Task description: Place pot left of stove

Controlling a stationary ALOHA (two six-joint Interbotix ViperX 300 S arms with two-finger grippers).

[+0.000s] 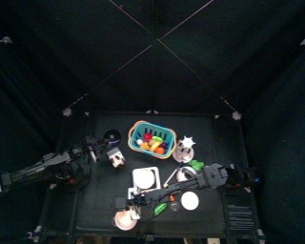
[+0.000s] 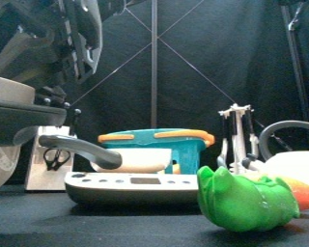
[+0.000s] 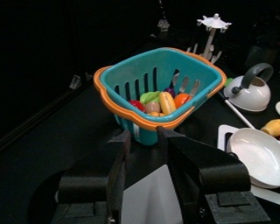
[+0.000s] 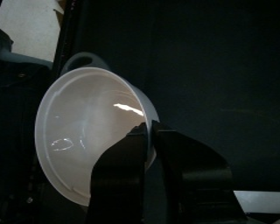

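Jaws of right gripper [image 4: 152, 140] pinch rim of round, glossy white pot [image 4: 84, 131].

Black curtains [image 1: 66, 48] pen in a small black table [image 1: 85, 205], with thin poles [image 2: 154, 58] crossing behind.

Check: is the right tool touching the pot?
Touching. The right wrist view shows the right tool closed over the rim of the pot.
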